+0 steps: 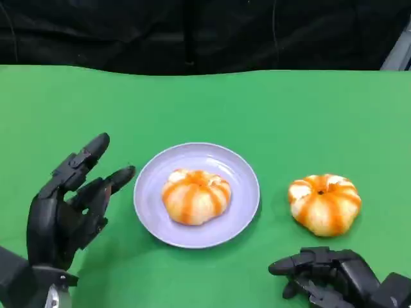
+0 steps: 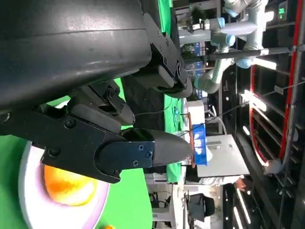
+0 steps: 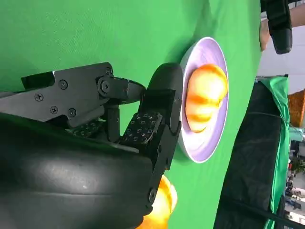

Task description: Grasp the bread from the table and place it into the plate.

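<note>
One orange-striped bread bun [image 1: 195, 196] lies in the lavender plate [image 1: 149, 181] at the middle of the green table. A second bun [image 1: 325, 203] sits on the cloth to the plate's right. My left hand [image 1: 69, 204] is raised left of the plate, fingers spread, holding nothing. My right hand [image 1: 334, 274] lies low near the front edge, just in front of the loose bun, fingers stretched toward the left and empty. In the right wrist view the plate [image 3: 212, 138] with its bun [image 3: 205, 97] lies beyond my fingers [image 3: 159, 114]; the loose bun [image 3: 161, 206] is close beside the hand.
Green cloth [image 1: 276, 115] covers the table up to a black backdrop at the far edge. The left wrist view shows the plate [image 2: 28, 191] with its bun [image 2: 66, 186], and other robot arms and lab equipment beyond the table.
</note>
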Robot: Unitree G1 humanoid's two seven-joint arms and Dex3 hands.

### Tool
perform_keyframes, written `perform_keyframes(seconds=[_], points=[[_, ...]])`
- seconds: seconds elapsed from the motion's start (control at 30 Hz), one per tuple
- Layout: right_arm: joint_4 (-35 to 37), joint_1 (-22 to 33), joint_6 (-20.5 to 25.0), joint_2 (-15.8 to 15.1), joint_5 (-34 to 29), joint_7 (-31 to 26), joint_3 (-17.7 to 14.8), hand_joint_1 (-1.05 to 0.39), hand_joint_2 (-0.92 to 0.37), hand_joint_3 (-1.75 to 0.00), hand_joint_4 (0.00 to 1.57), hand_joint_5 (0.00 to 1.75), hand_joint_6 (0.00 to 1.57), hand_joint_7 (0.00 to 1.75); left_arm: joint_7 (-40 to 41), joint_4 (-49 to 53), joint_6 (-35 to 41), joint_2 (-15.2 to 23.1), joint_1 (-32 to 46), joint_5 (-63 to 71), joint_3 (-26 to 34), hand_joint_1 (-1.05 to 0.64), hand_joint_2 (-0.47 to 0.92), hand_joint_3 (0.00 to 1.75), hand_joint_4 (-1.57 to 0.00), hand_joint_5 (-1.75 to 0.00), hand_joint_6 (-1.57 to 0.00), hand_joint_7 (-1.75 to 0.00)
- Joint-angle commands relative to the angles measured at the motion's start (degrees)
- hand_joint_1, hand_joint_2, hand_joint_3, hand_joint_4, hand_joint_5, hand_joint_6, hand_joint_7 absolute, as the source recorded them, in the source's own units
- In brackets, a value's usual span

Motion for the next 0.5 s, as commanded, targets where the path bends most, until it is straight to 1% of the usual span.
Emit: perform_keyframes(seconds=[0.03,0.17,0.5], points=[[-0.04,0.44,0.36,-0.85,0.36,-0.02,-0.36,-0.06,-0.92,-0.4,0.82,1.19,1.14,0.25,-1.01,-1.68,2.08,0.44,2.68,-1.39,1.89,-0.66,0.92,0.45,-0.91,-0.06,-0.61,-0.03],[0.03,0.41,0.4,-0.99,0.35,-0.04,-0.46,-0.05,-0.92,-0.41,0.82,1.19,1.14,0.25,-1.62,-2.76,3.67,0.08,4.21,-1.6,2.33,-0.66,0.92,0.41,-0.91,-0.05,-0.63,-0.02],[0.33,0.31,-0.05,-1.21,-0.03,-0.07,-0.5,-0.05,-0.92,-0.4,0.81,1.19,1.14,0.25,-3.06,-2.91,3.45,-0.1,7.35,-0.46,2.76,-0.65,0.92,0.39,-0.92,-0.05,-0.63,-0.01]])
